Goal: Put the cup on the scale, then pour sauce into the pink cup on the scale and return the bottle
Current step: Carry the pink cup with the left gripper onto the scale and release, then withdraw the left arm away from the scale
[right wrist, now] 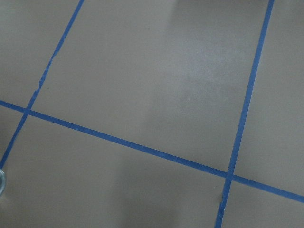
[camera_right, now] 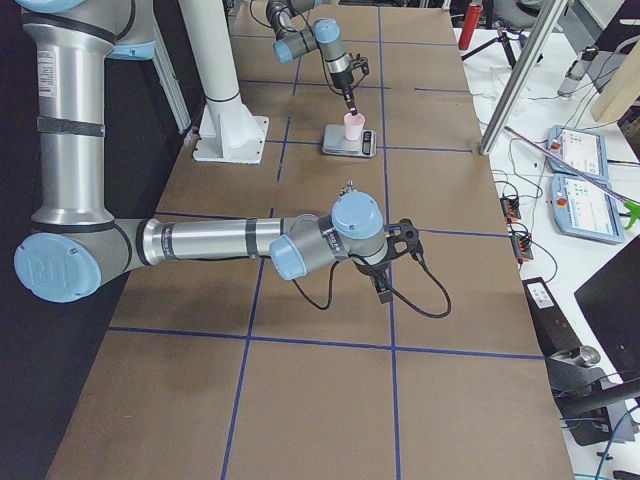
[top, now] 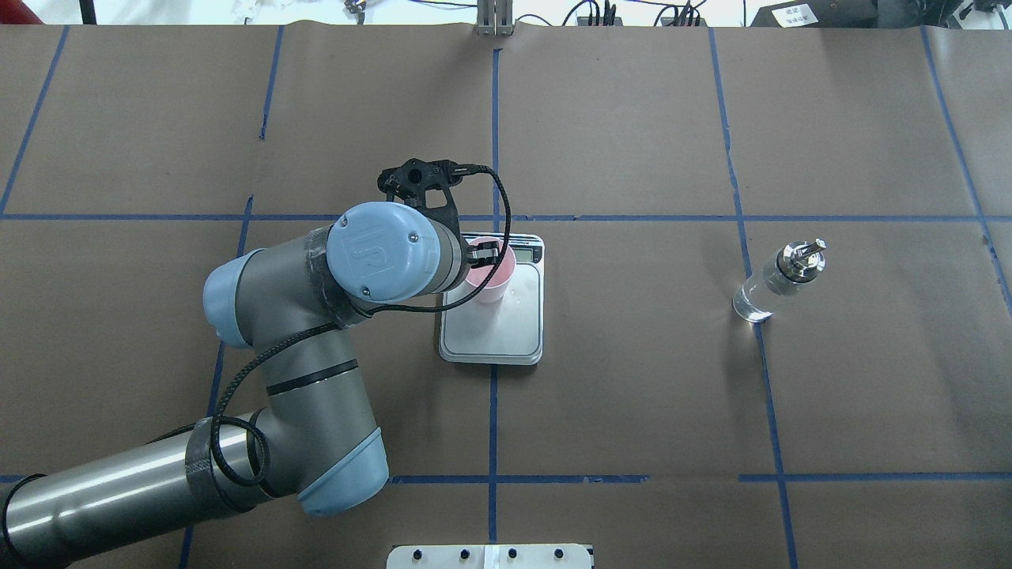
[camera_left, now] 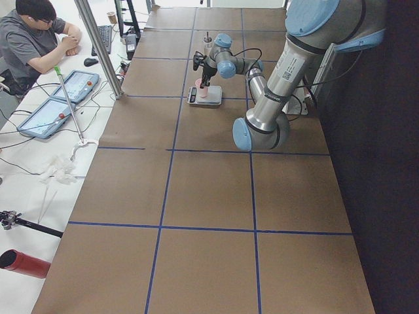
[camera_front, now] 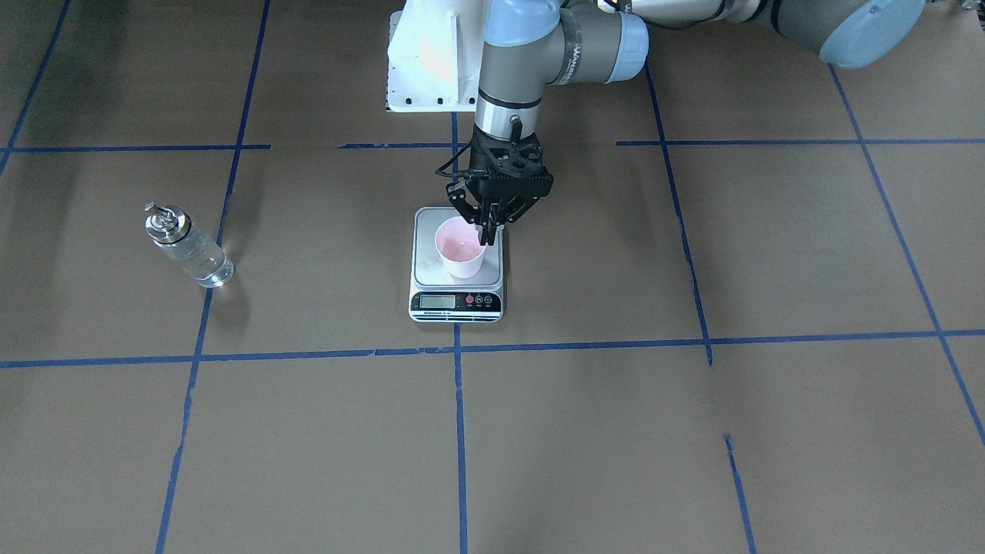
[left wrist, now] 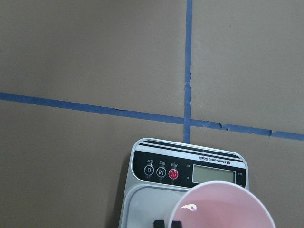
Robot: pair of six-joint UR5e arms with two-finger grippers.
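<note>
The pale pink cup [camera_front: 460,250] stands upright on the silver scale [camera_front: 427,261] near the table's middle. My left gripper [camera_front: 489,231] points down and is shut on the cup's rim on the side towards my left. It shows the same in the overhead view [top: 486,254]. The left wrist view shows the cup's rim [left wrist: 223,209] in front of the scale's black display strip [left wrist: 190,173]. The glass bottle [top: 779,280], holding clear sauce, stands alone on my right side, far from both grippers. My right gripper [camera_right: 383,290] shows only in the exterior right view, and I cannot tell whether it is open or shut.
Brown paper with blue tape lines [camera_front: 459,431] covers the table. The white robot base [camera_front: 427,58] stands behind the scale. An operator [camera_left: 33,39] sits at a side desk with tablets [camera_left: 62,98]. The right wrist view shows only paper, tape and a bit of the glass bottle.
</note>
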